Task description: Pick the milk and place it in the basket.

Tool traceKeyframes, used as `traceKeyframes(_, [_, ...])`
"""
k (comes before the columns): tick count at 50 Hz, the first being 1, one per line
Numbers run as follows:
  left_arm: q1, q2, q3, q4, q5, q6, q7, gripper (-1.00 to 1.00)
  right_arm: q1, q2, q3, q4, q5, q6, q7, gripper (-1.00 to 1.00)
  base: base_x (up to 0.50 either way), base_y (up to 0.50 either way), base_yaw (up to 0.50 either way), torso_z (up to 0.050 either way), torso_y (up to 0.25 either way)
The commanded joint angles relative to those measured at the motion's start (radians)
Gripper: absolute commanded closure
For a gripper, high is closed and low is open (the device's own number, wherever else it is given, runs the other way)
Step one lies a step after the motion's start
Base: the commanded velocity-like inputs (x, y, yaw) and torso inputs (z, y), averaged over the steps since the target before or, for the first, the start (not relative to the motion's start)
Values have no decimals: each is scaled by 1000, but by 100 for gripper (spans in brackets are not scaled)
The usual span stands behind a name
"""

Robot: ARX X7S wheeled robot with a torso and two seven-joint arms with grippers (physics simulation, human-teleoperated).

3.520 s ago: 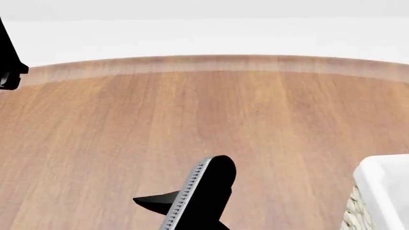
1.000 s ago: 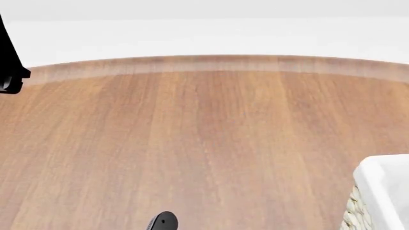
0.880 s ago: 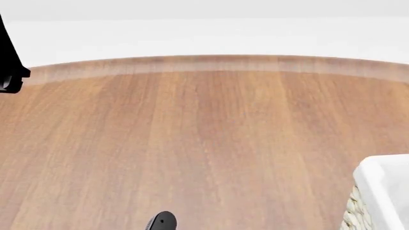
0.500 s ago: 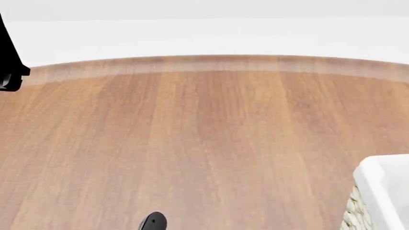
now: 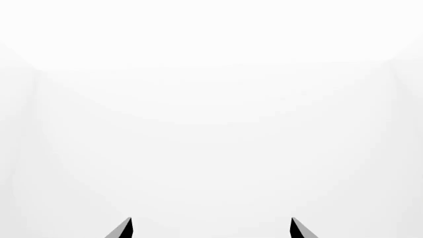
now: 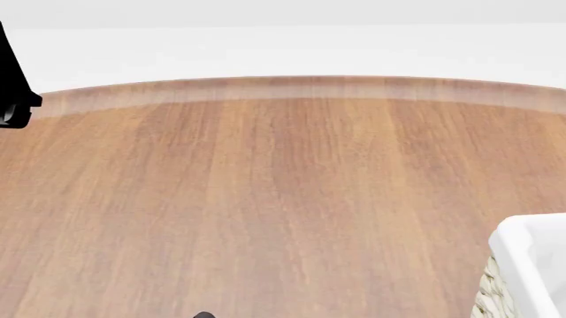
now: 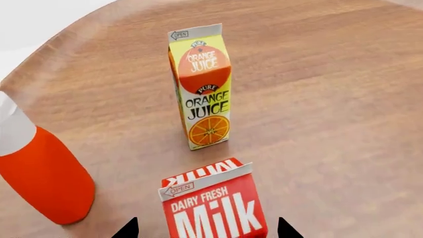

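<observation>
The milk point(image 7: 213, 208), a red gable-top carton with white "Milk" lettering, stands upright on the wooden table point(image 7: 330, 99) in the right wrist view. My right gripper point(image 7: 207, 230) is open, one dark fingertip on each side of the carton with a small gap on both sides. Only a corner of the basket point(image 6: 526, 265), cream wicker with a white liner, shows at the head view's lower right. My left gripper point(image 5: 211, 229) is open with nothing between its tips, facing blank white. The milk is out of the head view.
An orange-yellow "Orange Juice" carton point(image 7: 201, 87) stands upright just beyond the milk. A red-orange bottle with a white top point(image 7: 39, 178) stands to one side of it. A black part of my left arm point(image 6: 13, 93) hangs at the head view's left edge.
In the head view the black gripper part at the bottom centre has sunk downward, from well in view to a mere sliver at the bottom edge. The left arm and basket have not moved.
</observation>
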Motion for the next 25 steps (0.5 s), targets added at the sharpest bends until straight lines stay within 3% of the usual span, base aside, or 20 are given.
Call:
traceKeyframes(1, [1, -1, 4, -2, -2, 5, -3, -100, 2, -13, -8, 42, -4, -16, -7, -100, 0, 0, 0, 0, 0])
traceKeyframes(25, [7, -9, -1, -3, -10, 12, -10, -100, 28, -52, -30, 147, -16, -59, -38, -100, 0, 0, 0, 0, 0])
